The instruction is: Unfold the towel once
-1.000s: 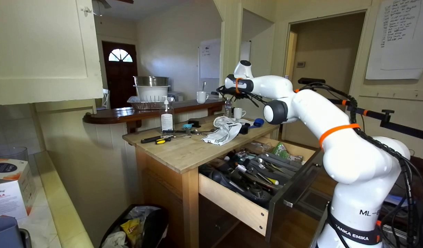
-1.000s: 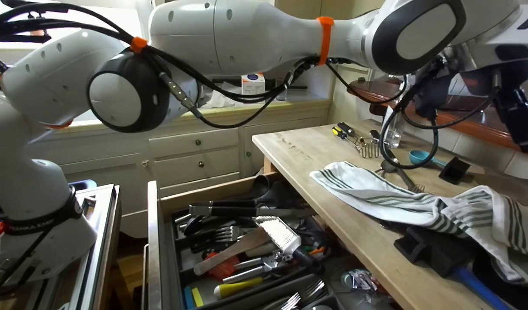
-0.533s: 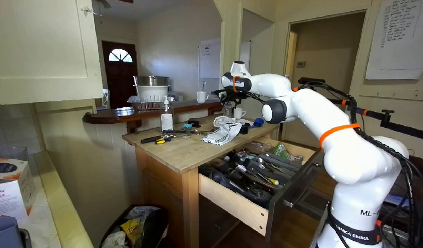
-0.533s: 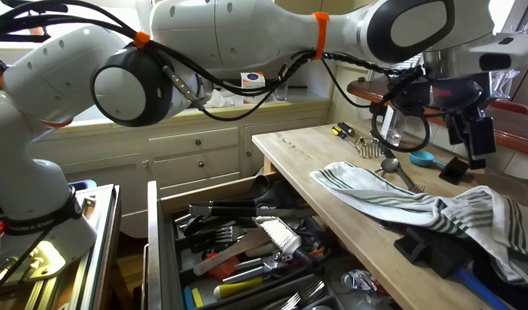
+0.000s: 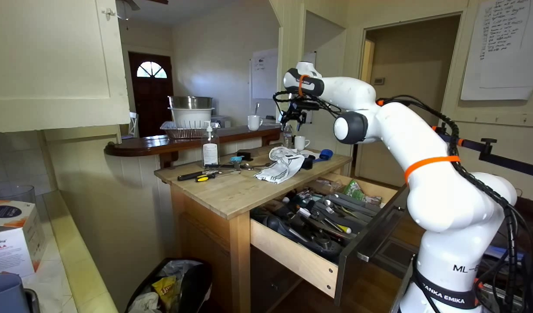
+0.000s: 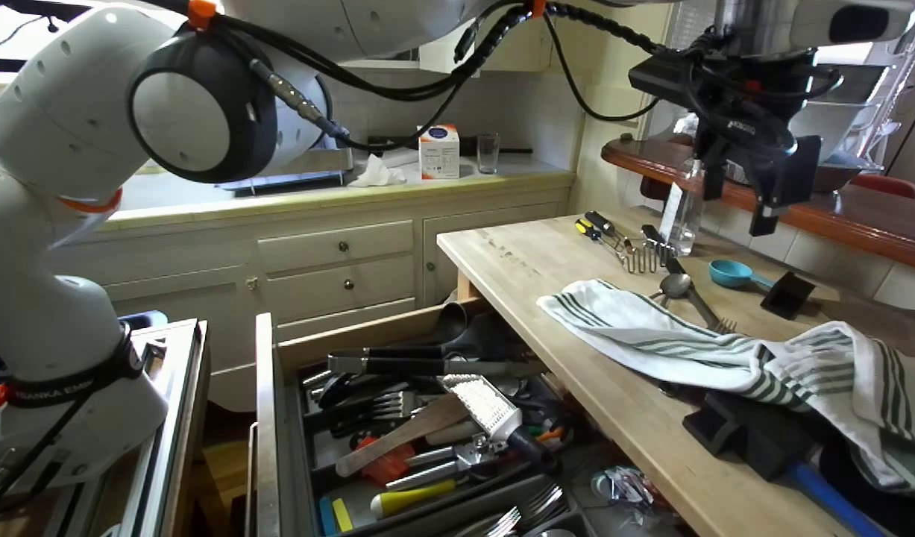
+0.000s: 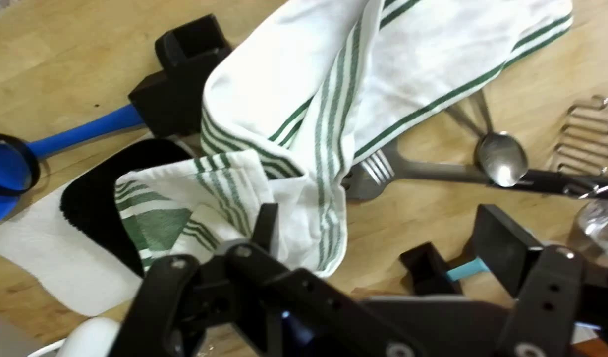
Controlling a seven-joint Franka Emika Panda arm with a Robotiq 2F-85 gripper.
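The towel (image 5: 280, 167) is white with thin dark green stripes. It lies limp, creased and partly folded over itself on the wooden counter (image 5: 218, 195). It also shows in an exterior view (image 6: 651, 328) and in the wrist view (image 7: 264, 84), where one folded corner with green stripes lies near my left finger. My gripper (image 7: 380, 220) is open with nothing between its fingers. It hangs well above the counter, pointing down, as both exterior views show, here (image 5: 292, 122) and here (image 6: 740, 205). It is apart from the towel. Part of the towel's far end is cut off in an exterior view.
A black block (image 6: 755, 432) with a blue handle (image 6: 837, 496) lies by the towel. A spoon (image 7: 502, 158), a fork (image 7: 378, 166) and a teal scoop (image 6: 729, 274) lie near it. A soap bottle (image 5: 210, 152) stands behind. An open drawer (image 5: 292, 256) juts out in front.
The arm has risen, and the gripper has swung from a tilted pose to pointing down, at about the same height above the counter. The towel has not moved.
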